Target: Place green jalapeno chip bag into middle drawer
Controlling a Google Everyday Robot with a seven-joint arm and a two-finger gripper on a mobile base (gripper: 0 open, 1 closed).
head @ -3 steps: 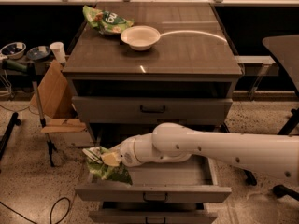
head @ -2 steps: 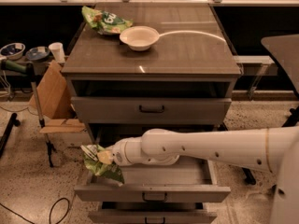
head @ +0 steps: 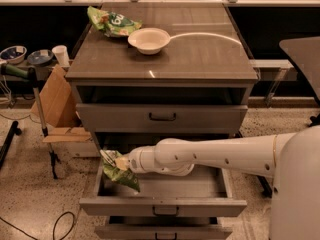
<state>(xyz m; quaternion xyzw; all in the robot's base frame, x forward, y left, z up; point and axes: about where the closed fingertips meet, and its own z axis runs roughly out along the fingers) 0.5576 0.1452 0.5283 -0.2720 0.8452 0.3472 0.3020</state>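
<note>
The green jalapeno chip bag, crinkled and light green, hangs from my gripper over the left end of the open middle drawer. Its lower end dips inside the drawer's left front corner. My gripper is shut on the bag's upper edge. My white arm reaches in from the right, across the drawer's opening.
A darker green bag and a white bowl sit on the cabinet top. The top drawer is closed. A cardboard box, a cup and a stand with bowls are to the left.
My gripper and the bag shifted a little left, then back right and down. They stay over the drawer's left end.
</note>
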